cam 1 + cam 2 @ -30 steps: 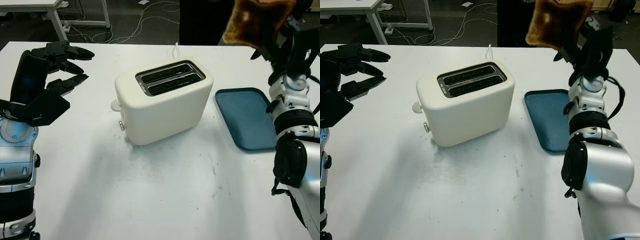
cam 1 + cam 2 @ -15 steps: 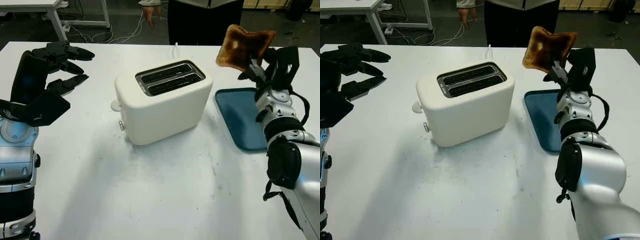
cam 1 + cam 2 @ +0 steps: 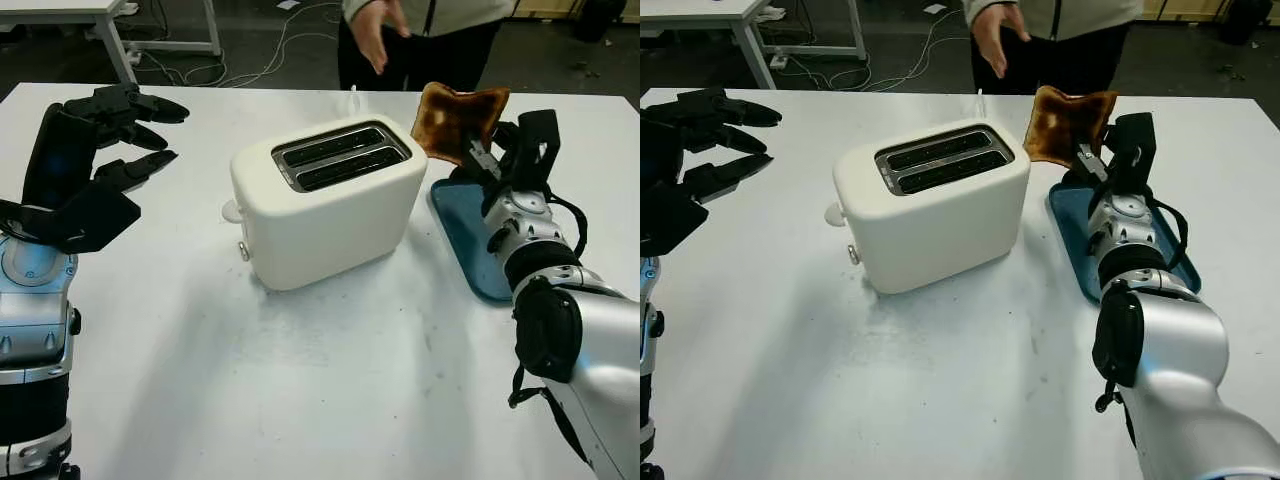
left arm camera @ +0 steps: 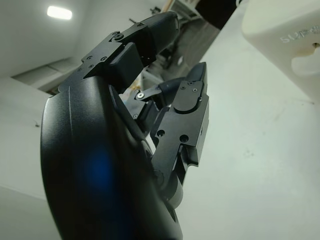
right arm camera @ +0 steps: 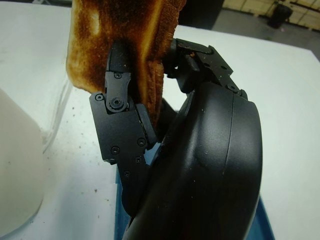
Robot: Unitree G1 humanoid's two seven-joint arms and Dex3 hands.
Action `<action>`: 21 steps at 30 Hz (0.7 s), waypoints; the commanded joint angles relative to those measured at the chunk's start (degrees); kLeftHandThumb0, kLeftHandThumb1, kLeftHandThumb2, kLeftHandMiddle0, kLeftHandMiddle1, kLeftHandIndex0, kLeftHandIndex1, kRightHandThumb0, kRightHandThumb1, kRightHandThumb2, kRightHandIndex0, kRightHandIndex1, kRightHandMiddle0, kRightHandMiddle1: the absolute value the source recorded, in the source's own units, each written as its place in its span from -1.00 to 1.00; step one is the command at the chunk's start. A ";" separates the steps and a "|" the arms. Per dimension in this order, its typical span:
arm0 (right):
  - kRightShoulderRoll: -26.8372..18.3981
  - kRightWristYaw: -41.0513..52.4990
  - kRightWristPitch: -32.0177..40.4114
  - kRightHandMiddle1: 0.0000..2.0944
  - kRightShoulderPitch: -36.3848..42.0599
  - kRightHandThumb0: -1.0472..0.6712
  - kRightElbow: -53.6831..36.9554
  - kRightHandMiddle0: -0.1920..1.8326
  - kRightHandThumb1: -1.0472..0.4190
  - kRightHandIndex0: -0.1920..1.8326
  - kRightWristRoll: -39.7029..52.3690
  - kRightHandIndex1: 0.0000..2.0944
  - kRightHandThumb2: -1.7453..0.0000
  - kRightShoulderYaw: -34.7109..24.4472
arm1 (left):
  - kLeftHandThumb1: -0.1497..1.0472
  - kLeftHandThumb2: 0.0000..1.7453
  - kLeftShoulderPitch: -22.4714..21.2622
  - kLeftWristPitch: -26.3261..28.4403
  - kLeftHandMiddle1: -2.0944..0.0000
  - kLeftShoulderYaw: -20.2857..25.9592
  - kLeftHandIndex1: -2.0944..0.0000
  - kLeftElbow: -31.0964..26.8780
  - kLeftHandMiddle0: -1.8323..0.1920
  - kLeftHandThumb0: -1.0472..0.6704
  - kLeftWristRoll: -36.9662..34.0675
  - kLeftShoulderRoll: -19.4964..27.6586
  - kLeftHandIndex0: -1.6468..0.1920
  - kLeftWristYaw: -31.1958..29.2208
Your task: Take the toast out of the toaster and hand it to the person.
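Left eye view: toaster, frame centre, slots empty; right hand upper right, clamped on toast above blue tray; left hand open, upper left; person's hand top centre.
Right wrist view: fingers pinching toast.

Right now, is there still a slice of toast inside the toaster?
No, both slots of the toaster are empty; the right hand holds the toast.

Toaster sitting mid-counter, tray lying right of it, right hand holding toast above tray, person standing behind, left hand hovering far left.
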 commanded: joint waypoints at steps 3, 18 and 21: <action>1.00 -0.82 1.67 0.67 -1.02 -0.01 0.22 -0.57 -0.83 -0.05 -0.23 0.67 0.49 0.03 | 0.73 -0.95 0.53 0.56 0.07 0.12 0.46 -0.73 0.17 0.25 -0.60 -0.43 0.02 0.22; 1.62 0.19 1.79 0.67 -1.32 -0.02 0.25 -0.35 -0.83 -0.04 -0.44 0.67 0.47 -0.39 | 0.73 -0.95 0.55 0.54 0.05 -0.06 0.43 -0.85 0.17 0.24 0.01 -0.04 0.02 0.37; 1.77 0.90 1.40 0.67 -1.18 -0.01 0.25 -0.32 -0.83 -0.03 0.08 0.67 0.44 -0.78 | 0.73 -0.95 0.65 0.63 0.06 -0.01 0.43 -1.00 0.19 0.26 -0.07 -0.02 0.03 0.26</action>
